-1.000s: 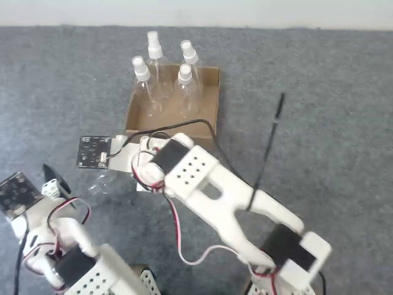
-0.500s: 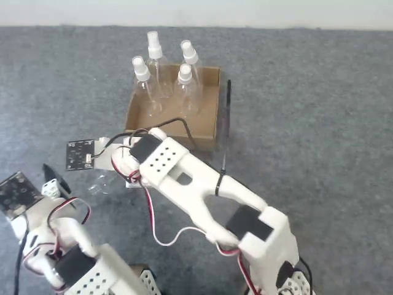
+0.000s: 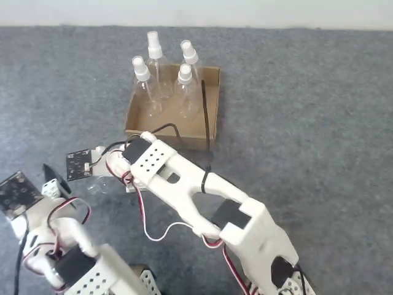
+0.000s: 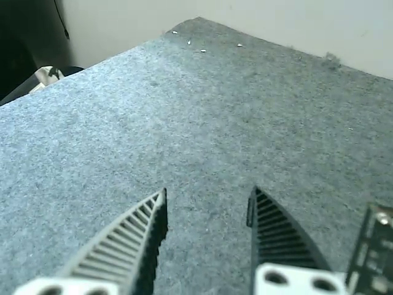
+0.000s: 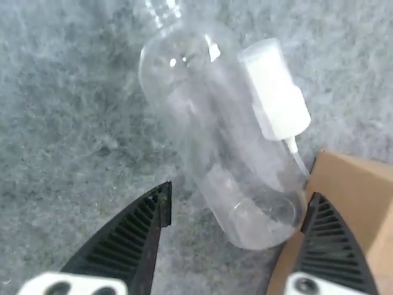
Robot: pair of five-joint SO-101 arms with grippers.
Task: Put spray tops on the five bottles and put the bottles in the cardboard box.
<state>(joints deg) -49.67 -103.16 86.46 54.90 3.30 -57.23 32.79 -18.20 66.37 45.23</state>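
A clear, uncapped bottle [image 5: 215, 153] lies on its side on the grey carpet, with a loose white spray top [image 5: 274, 92] resting against it. My right gripper [image 5: 241, 193] is open just above the bottle's base, one finger on each side. From above, the right arm [image 3: 153, 163] stretches left over this bottle [image 3: 101, 184]. The cardboard box [image 3: 210, 104] holds several upright bottles [image 3: 147, 92] with spray tops on. My left gripper [image 4: 209, 193] hangs open over bare carpet, at the lower left in the high view [image 3: 50, 178].
A brown cardboard edge [image 5: 356, 203] lies close beside the bottle's base. A black cable [image 3: 206, 117] crosses the box's right side. The right arm's camera board [image 3: 78, 165] sticks out to the left. Open carpet spreads to the right of the box.
The right arm has swung left and its wrist has come over the lying bottle. The black cable followed it leftward across the box. The left arm has stayed still.
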